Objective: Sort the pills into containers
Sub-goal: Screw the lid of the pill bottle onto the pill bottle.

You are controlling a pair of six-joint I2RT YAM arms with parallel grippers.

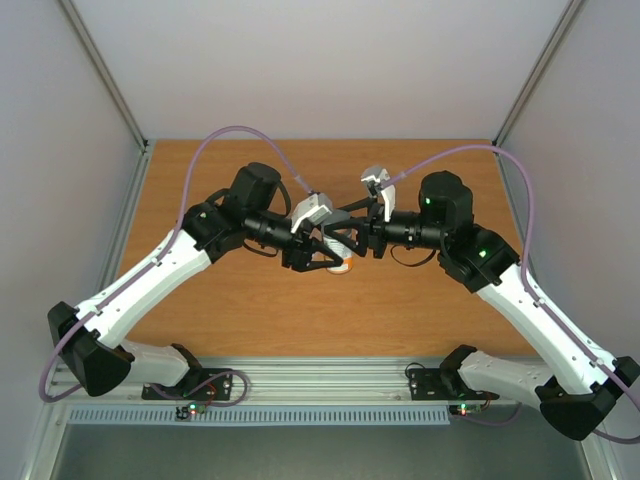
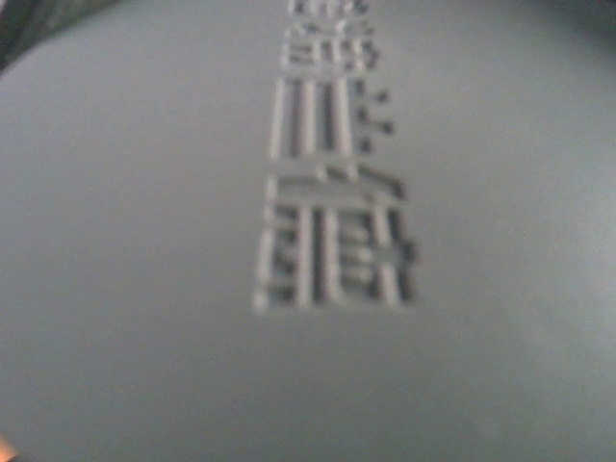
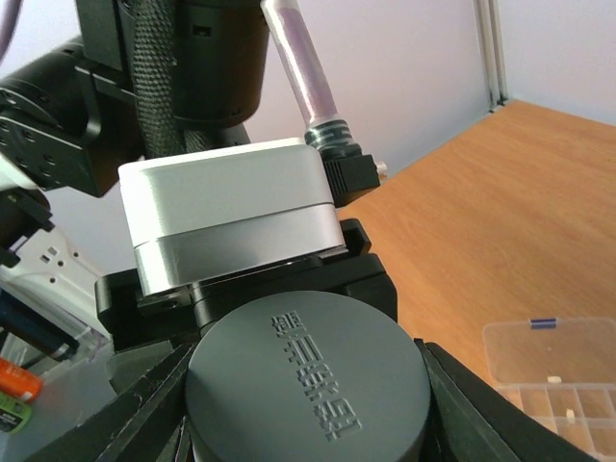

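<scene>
A bottle with an orange part hangs above mid-table between both grippers. Its grey cap, with raised characters, sits between the black fingers of my right gripper, which press its sides. My left gripper holds the bottle from the other side, its silver block just behind the cap. A grey embossed surface fills the left wrist view and hides those fingers. The clear pill box lies on the table with its containers showing; small pale pills lie in it, and a dark blue tab is on the lid's edge.
The wooden table is walled by pale panels at the back and sides. A metal rail with both arm bases runs along the near edge. An orange-marked item shows at the left edge of the right wrist view.
</scene>
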